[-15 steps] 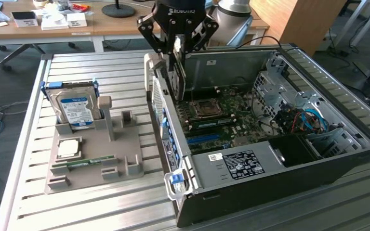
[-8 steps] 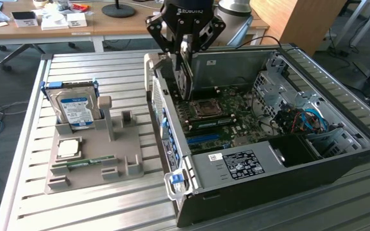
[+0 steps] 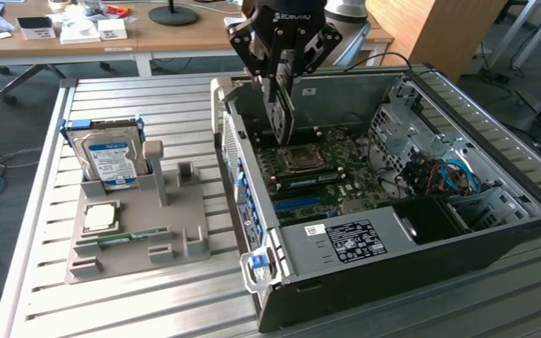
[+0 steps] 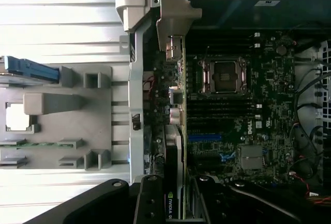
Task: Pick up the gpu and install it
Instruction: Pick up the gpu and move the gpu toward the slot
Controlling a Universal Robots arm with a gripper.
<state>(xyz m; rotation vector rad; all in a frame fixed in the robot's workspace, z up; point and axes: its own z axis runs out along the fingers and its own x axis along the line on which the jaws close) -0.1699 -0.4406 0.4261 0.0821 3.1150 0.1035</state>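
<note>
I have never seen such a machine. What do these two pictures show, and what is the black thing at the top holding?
It is a robot arm. One picture comes from a camera standing off the arm, the other from a camera on its wrist. Its fingers are shut on the gpu, a graphics card, held on edge over the open computer case. Beside the case, on the metal table, a grey holder carries a hard drive, a processor chip and a memory stick.
</note>
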